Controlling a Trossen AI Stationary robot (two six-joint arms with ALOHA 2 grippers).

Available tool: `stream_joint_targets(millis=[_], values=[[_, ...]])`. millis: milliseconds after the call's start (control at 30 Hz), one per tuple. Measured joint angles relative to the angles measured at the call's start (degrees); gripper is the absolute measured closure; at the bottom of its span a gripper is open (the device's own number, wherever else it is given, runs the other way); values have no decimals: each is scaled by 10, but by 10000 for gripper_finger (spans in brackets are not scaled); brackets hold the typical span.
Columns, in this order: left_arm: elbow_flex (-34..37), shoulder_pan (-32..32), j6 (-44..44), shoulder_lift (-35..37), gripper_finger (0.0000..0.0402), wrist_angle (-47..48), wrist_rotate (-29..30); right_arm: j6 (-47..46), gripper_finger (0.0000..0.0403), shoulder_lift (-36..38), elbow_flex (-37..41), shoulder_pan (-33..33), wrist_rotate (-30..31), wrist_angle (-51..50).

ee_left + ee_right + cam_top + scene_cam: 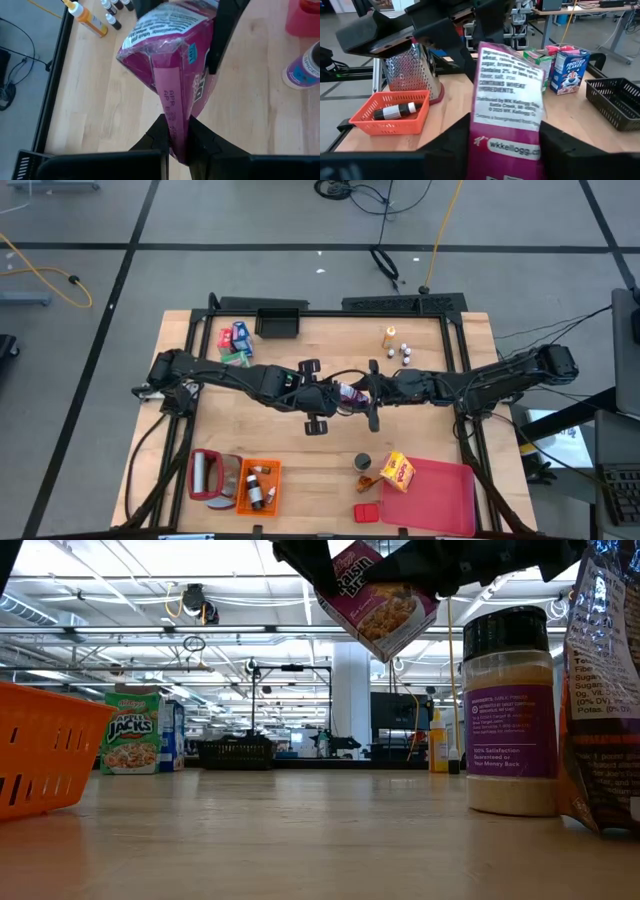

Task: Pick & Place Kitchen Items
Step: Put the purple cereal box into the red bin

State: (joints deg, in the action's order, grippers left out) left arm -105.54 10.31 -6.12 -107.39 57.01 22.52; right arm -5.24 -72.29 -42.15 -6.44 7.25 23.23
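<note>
The purple raisin-bran box (170, 65) hangs in the air above the middle of the table (330, 470), touching no surface, with both tools meeting at it. Its long axis runs roughly along the line between the two arms, tilted, one corner dipping lowest in the low view. The left tool (176, 142) is pinched tight on one narrow edge of the box. The right tool (506, 130) has its fingers apart on either side of the opposite end, the box lying between them; whether they press on it or merely straddle it cannot be told. So the box sits between the tools, equally near to both, and the coming move likely hinges on which one keeps it. The pink tray (440, 500) lies on the right arm's side, the orange crate (258, 485) on the left's.
</note>
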Motion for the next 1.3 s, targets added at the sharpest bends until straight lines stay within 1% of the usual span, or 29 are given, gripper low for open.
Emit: stream_joint_targets(millis=[133, 267, 367, 500, 667, 733, 800, 900, 967, 1100, 1300], values=[[0, 0, -14, 0, 365, 1, -4, 0, 301, 0, 0, 0, -1, 0], [0, 0, -20, 0, 335, 2, -5, 1, 327, 0, 0, 0, -1, -1], [0, 0, -14, 0, 307, 5, -2, 2, 336, 0, 0, 0, -1, -2], [0, 0, -15, 1, 272, 17, 3, 2, 339, 5, 0, 0, -1, -8], [0, 0, -20, 6, 244, 40, 8, -1, 340, 29, 0, -4, 0, -41], [1, 0, -20, 15, 237, 57, 15, 0, 341, 42, 0, -11, 1, -55], [0, 0, -23, 20, 234, 53, 29, 2, 344, 55, 0, -22, 1, -65], [0, -1, -46, 30, 234, 78, 51, 4, 349, 77, 0, -44, 1, -94], [0, -1, -55, 40, 233, 78, 60, 3, 350, 93, 0, -62, 2, -122], [0, -1, -65, 42, 233, 89, 62, 2, 350, 118, 1, -105, 2, -166], [0, 0, -79, 43, 231, 106, 61, -11, 351, 142, 1, -180, 3, -188]])
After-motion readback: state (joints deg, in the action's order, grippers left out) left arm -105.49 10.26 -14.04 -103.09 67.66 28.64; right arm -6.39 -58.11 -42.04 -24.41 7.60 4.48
